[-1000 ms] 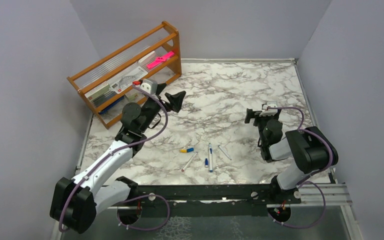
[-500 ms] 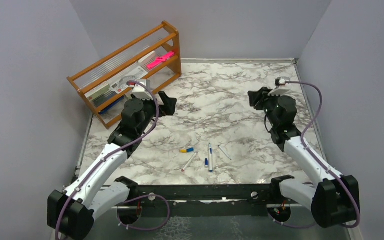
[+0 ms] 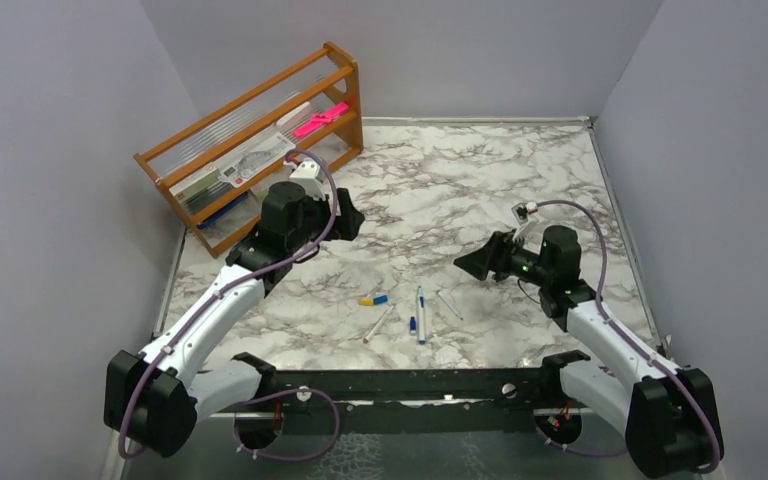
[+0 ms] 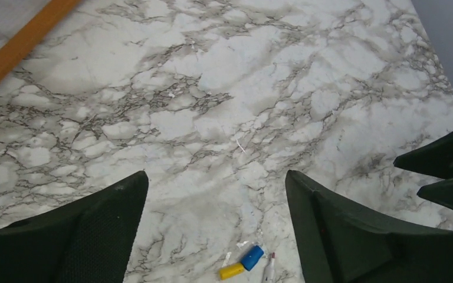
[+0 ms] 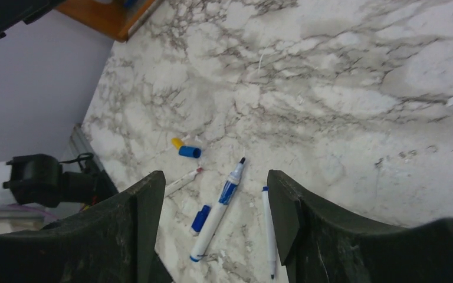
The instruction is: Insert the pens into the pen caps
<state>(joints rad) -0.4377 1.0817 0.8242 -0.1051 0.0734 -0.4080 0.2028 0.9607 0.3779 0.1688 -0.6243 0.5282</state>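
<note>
First, from the top camera, the marble table [image 3: 440, 180] holds all the little things near its front edge. Three pens lie there: a red-tipped pen [image 3: 379, 324] on the left, a thick blue pen [image 3: 420, 315] in the middle, and a thin pen [image 3: 449, 305] on the right. A yellow cap [image 3: 366, 300] and a blue cap [image 3: 380, 298] lie end to end, just behind the red-tipped pen. A second blue cap [image 3: 412, 325] lies just beside the thick blue pen. None of the pens is in a cap. The left gripper [image 3: 345, 215] hangs up in the air near a wooden rack [image 3: 260, 140], well apart from the pens. A pink thing [image 3: 321, 119] sits in the rack. The right gripper [image 3: 475, 263] hangs in the air to the right of the pens and points at them.

Next, the left wrist camera shows the left gripper spread wide with nothing in it. Far below, the yellow cap and blue cap touch each other, and the red tip of one pen pokes in beside them.

Last, the right wrist camera shows the right gripper also spread wide and holding nothing. All three pens and all three caps lie on the table below it, none of them touched.
</note>
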